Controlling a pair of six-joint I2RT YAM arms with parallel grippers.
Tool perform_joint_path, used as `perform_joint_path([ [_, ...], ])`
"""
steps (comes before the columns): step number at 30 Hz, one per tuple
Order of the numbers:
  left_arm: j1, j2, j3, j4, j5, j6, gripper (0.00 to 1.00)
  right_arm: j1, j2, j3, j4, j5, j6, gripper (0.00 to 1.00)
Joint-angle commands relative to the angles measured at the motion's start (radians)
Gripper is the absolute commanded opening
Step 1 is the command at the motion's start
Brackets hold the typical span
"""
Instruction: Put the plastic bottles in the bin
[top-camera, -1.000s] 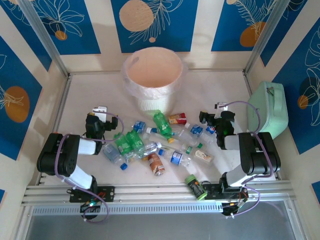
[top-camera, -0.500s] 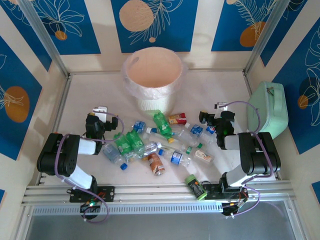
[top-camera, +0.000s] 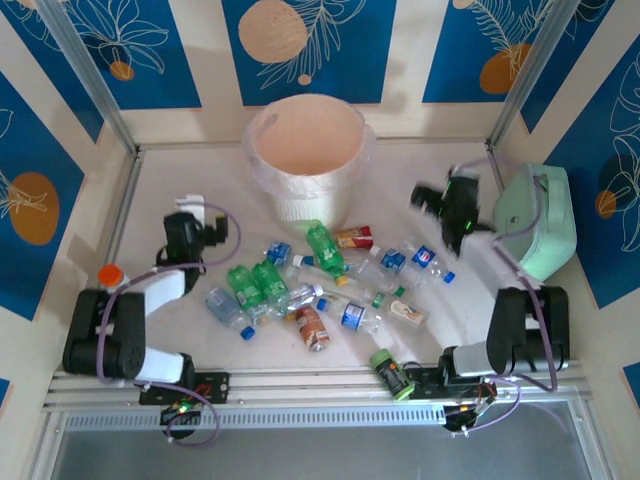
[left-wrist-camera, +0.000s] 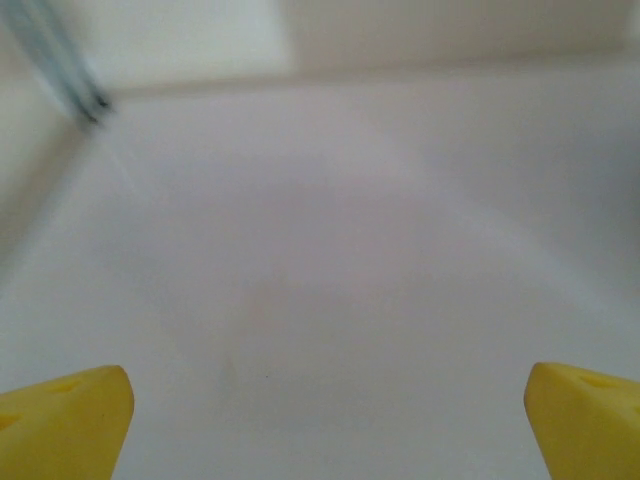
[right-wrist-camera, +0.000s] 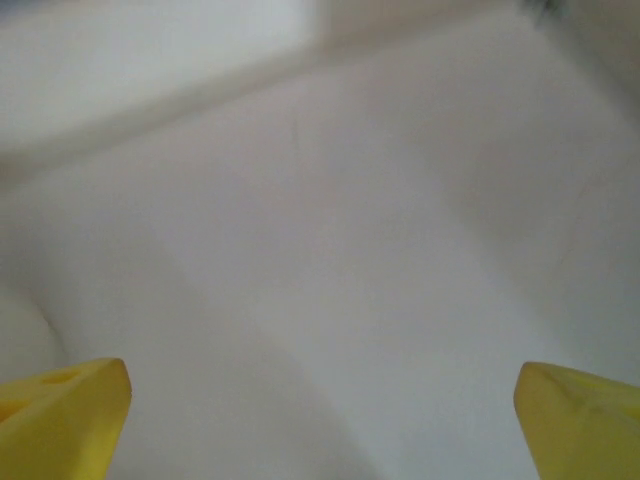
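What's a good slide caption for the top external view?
Left end effector and right end effector, both open, flank plastic bottles scattered before the bin.

The plastic bottles (top-camera: 320, 280) carry labels — none of them readable.

This was a robot test cell, lab-like rather than domestic: a white table (top-camera: 180, 180) boxed in by aluminium frame posts (top-camera: 85, 75) and printed blue-and-cream backdrop panels (top-camera: 340, 50), with the left arm (top-camera: 110, 330) and right arm (top-camera: 525, 325) bolted to a metal rail (top-camera: 320, 385) along the near edge.
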Motion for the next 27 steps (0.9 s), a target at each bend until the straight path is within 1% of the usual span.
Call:
perform_joint_path([
  [1, 0.009, -0.161, 0.229, -0.429, -0.12, -0.217, 0.93, -0.04, -0.1, 0.177, -0.637, 0.092, 0.273, 0.99],
  [2, 0.007, -0.176, 0.284, -0.523, -0.095, -0.283, 0.9, -0.061, -0.106, 0.191, -0.692, 0.014, 0.266, 0.99],
  [3, 0.003, -0.193, 0.33, -0.619, -0.048, -0.361, 0.87, -0.08, -0.11, 0.205, -0.754, -0.094, 0.248, 0.99],
  [4, -0.004, -0.214, 0.348, -0.675, 0.008, -0.423, 0.86, -0.073, -0.114, 0.221, -0.821, -0.142, 0.243, 0.99],
  [7, -0.071, -0.287, 0.327, -0.749, 0.063, -0.539, 0.86, 0.023, -0.115, 0.257, -1.03, -0.093, 0.263, 0.99],
  [10, -0.153, -0.333, 0.312, -0.816, 0.09, -0.557, 0.86, 0.121, -0.083, 0.269, -1.176, -0.053, 0.268, 0.99],
  [12, -0.201, -0.349, 0.316, -0.854, 0.104, -0.556, 0.86, 0.171, -0.05, 0.269, -1.235, -0.021, 0.285, 0.99],
  [14, -0.248, -0.355, 0.324, -0.885, 0.121, -0.555, 0.86, 0.205, -0.024, 0.268, -1.266, -0.018, 0.301, 0.99],
  [16, -0.296, -0.354, 0.336, -0.914, 0.122, -0.55, 0.86, 0.244, -0.003, 0.265, -1.282, -0.045, 0.317, 0.99],
  [18, -0.322, -0.356, 0.345, -0.939, 0.116, -0.551, 0.86, 0.306, 0.002, 0.264, -1.277, -0.063, 0.325, 0.99],
  [20, -0.333, -0.365, 0.341, -0.947, 0.107, -0.56, 0.87, 0.362, 0.008, 0.259, -1.267, -0.055, 0.331, 1.0],
  [24, -0.334, -0.369, 0.321, -0.947, 0.101, -0.593, 0.87, 0.374, 0.025, 0.242, -1.25, -0.095, 0.337, 0.98],
  [27, -0.334, -0.363, 0.311, -0.938, 0.109, -0.618, 0.87, 0.357, 0.026, 0.226, -1.247, -0.055, 0.346, 0.98],
])
